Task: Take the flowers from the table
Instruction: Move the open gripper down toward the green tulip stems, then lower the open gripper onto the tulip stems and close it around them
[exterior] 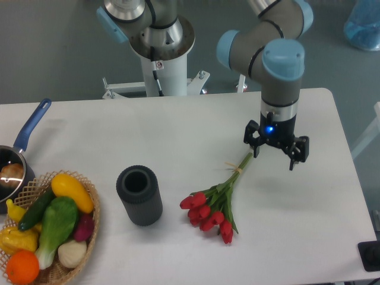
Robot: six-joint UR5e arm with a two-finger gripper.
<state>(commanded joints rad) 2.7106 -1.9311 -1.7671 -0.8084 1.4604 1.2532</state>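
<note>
Room: grey floor behind, a white robot pedestal (160, 71) at the far edge of the table (178, 130), a blue translucent object in the top right corner.
Table: white, matte, rounded corners, carrying everything below.
Flowers: the flowers (217, 199) lie flat right of centre, red heads toward the near edge, green stems running up and to the right, tied by a thin yellowish band (236, 169).
Gripper: the gripper (276, 156) hangs over the tip of the stems, its 2 fingers spread wide and holding nothing; from here I cannot tell whether the fingertips touch the table.
Arm: grey and pale blue, elbow bent above the gripper, wrist pointing down at a slight tilt with a blue light on.
Other things: a dark cylinder (139, 195) lies left of the flowers, well apart; a basket of vegetables (50, 228) sits at the near left corner; a blue-handled pan (18, 160) sits just behind it.
Progress: as I judge it, the approach is nearly done, but no grasp is made.
Left to do: lower onto the stems, close, lift the bunch clear.
</note>
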